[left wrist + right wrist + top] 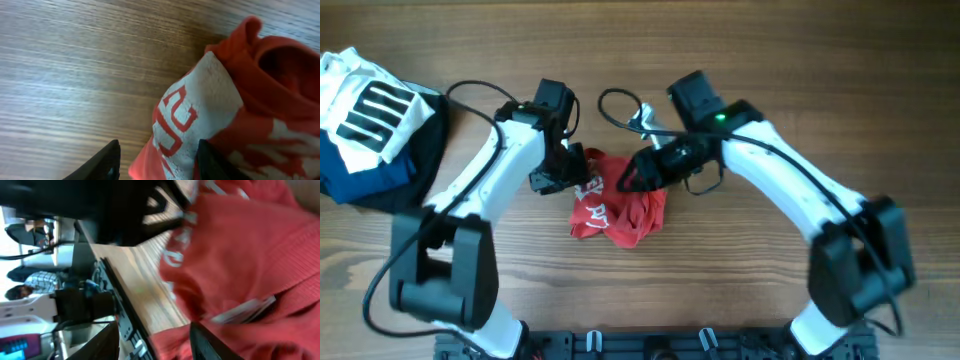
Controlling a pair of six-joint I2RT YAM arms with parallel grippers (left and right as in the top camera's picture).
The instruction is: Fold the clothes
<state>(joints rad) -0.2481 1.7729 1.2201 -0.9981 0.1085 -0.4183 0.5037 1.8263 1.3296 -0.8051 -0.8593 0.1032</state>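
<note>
We take this for a robotics lab or test room rather than a home. In the overhead view a left arm [480, 190] and a right arm [790, 180], white and black, rise from a black rail [650, 345] at the bottom edge of a wood-grain table [770, 60], with a loose cable [617, 100] near top centre. At the left of the right wrist view we see a blurred person in a checked shirt [37, 280] among dark stands and a lit screen [15, 345].
</note>
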